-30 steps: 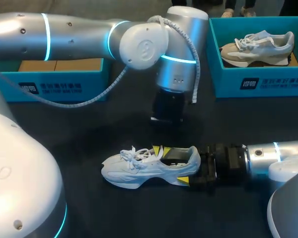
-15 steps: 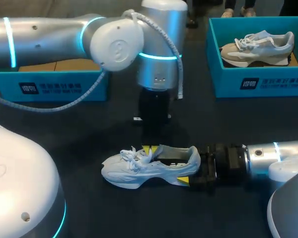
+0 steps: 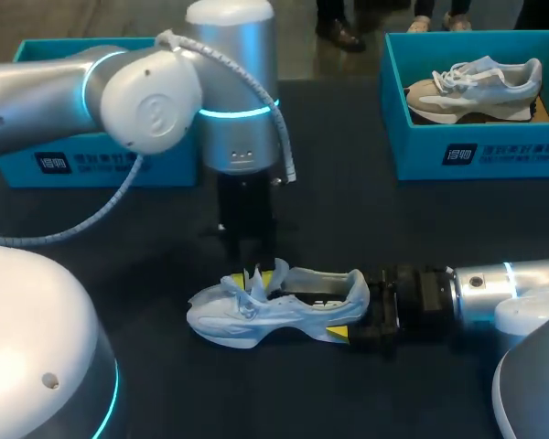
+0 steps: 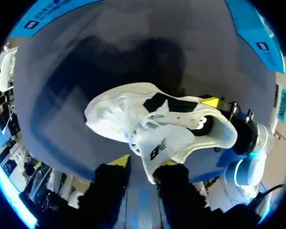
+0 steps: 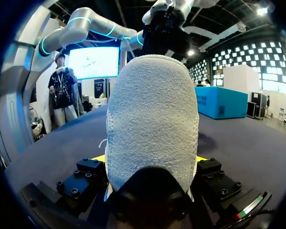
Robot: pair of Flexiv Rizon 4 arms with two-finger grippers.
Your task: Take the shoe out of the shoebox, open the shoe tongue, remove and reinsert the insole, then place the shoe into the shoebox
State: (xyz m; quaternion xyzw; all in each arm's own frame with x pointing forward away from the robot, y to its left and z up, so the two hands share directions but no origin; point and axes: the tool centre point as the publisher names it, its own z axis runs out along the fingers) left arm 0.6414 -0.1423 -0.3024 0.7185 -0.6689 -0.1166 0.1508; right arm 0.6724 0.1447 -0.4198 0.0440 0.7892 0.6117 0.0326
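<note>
Dark table (image 3: 256, 393); shoe (image 3: 274, 311) heel between right fingers (image 3: 337, 331).

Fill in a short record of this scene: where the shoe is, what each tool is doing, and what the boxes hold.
white shoe: on the table, on its sole, outside both boxes
right tool: shut on the shoe's heel
left tool: above the shoe, at the raised tongue
right box: holds a second shoe
left box: contents not visible
</note>
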